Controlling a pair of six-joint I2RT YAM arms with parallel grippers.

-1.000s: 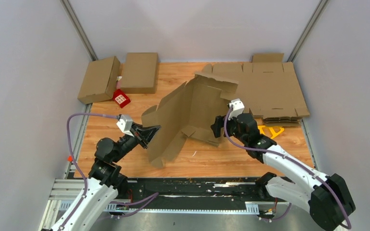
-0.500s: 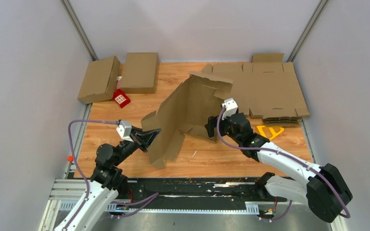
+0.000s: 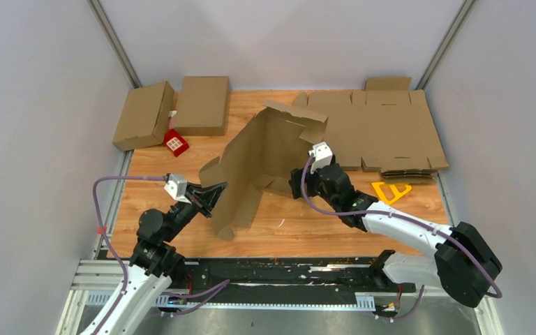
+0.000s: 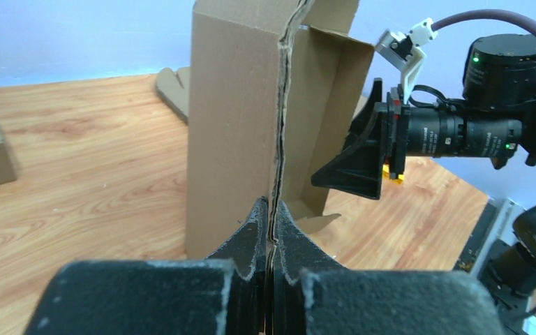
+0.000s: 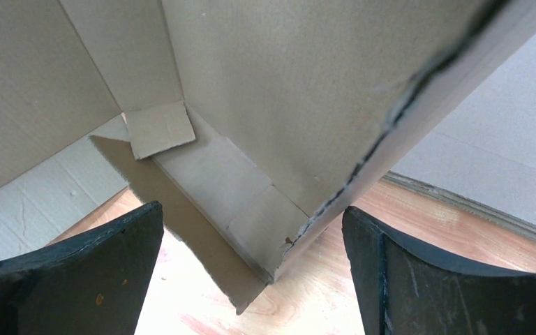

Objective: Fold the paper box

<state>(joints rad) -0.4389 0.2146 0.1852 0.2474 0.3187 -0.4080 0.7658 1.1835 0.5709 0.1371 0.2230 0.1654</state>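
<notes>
Paper box point(image 3: 265, 160) sits mid-table, half erected. Its panels stand up off the wooden table point(image 3: 321, 234), a top flap hangs over at the 12 o'clock side, and the lower corner rests on the wood at about 7 o'clock.

Left gripper point(image 3: 213, 195) is at the box's 8 o'clock. It is clamped on the box: the left wrist view shows both fingers pinched together on a raw corrugated edge, which runs straight up from between the tips. That panel stands upright.

Right gripper point(image 3: 294, 183) is at the box's 4 o'clock, reaching into the open side. The jaws are spread wide and hold nothing. In the right wrist view the two fingers straddle a corner of a standing wall, with the wall's edge running diagonally between them. Neither finger clearly touches cardboard. A small tab and the folded inner flaps are visible past the tips.

Elsewhere on the table:
- A stack of flat box blanks point(image 3: 391, 132) lies at 2 o'clock, close to the box's base.
- A yellow plastic piece point(image 3: 391, 190) sits just beside the stack's near edge, at 3 o'clock.
- Two closed cardboard boxes point(image 3: 174, 110) are at 10–11 o'clock, the left one tilted against the wall.
- A small red item point(image 3: 175, 143) lies in front of them.
</notes>
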